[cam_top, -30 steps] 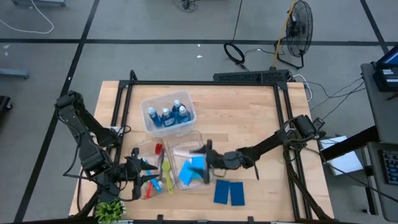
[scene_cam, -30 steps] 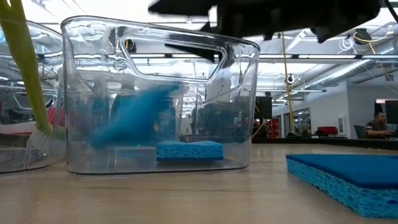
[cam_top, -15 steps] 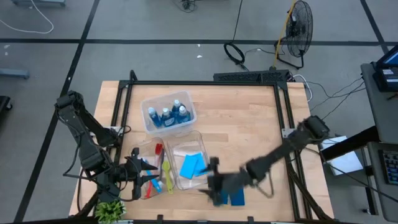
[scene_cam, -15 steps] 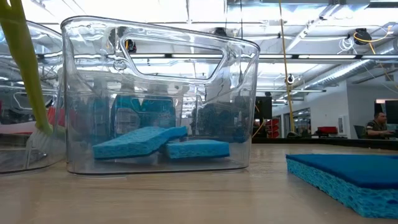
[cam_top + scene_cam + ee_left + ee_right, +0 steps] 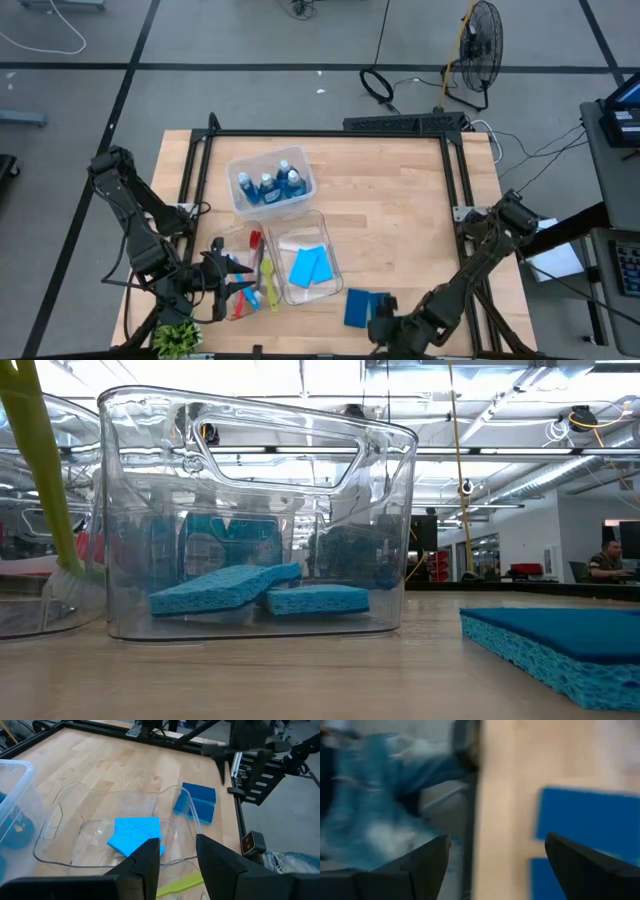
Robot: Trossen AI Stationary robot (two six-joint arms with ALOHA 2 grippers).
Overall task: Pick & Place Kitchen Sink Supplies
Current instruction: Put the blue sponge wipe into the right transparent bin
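Nearest the front edge of the table (image 5: 400, 200), the right claw (image 5: 385, 325) sits low beside the two dark blue sponges (image 5: 368, 309) lying flat on the wood; its wrist view shows the fingers spread wide with nothing between them and a blue sponge (image 5: 585, 815) just ahead. To my eye, the step in hand is the reach for the next sponge. The next move calls for the claw to settle squarely over one sponge, straddle it and close on it alone, since the two lie close side by side and could easily be lifted together or nudged.

A little farther in stands the clear sponge bin (image 5: 303, 265), with two light blue sponges (image 5: 310, 266) inside, one leaning on the other in the low view (image 5: 225, 587). That bin looks like the target for the pair outside.

Left of it, the left claw (image 5: 228, 275) hovers over the neighbouring clear bin (image 5: 240, 262), where the red, blue and yellow-green brushes (image 5: 262, 282) lie. Its fingers (image 5: 150, 857) stand a little apart in its wrist view, and I cannot see that they hold anything; this arm appears to be waiting. A small potted plant (image 5: 177, 338) sits at the near left corner.

Farthest back, a third clear bin (image 5: 270, 183) holds the blue-liquid bottles (image 5: 266, 185), upright and close together.
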